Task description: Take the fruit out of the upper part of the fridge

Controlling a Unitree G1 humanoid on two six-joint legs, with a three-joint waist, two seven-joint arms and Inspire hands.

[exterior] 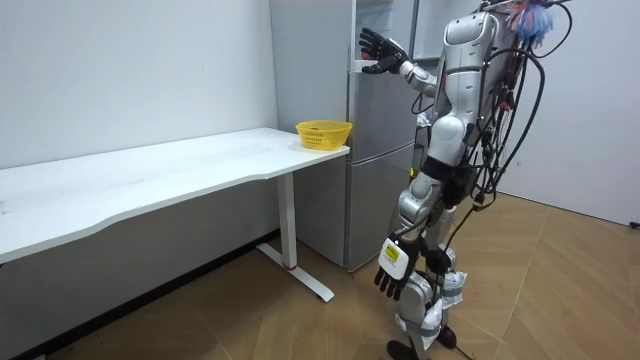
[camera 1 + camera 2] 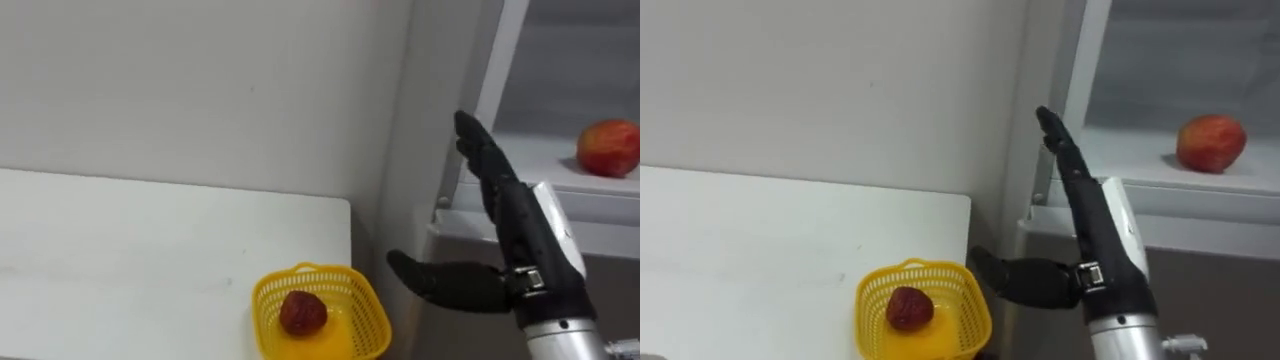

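A red apple (image 2: pixel 608 148) lies on the white shelf (image 2: pixel 545 160) of the open upper fridge compartment, at the right. My right hand (image 2: pixel 510 215) is raised in front of the compartment's left edge, open, fingers straight up and thumb out to the left, holding nothing. The apple is apart from it, further right and deeper in. In the room view I stand facing the grey fridge (image 1: pixel 380 150) with the right hand (image 1: pixel 378 48) lifted to its top section. My left hand (image 1: pixel 392 268) hangs by my thigh, fingers relaxed.
A yellow basket (image 2: pixel 300 272) with a red fruit (image 2: pixel 302 312) inside stands on the corner of the white table (image 2: pixel 150 250), just left of the fridge. A plain wall runs behind the table. Wooden floor lies behind me.
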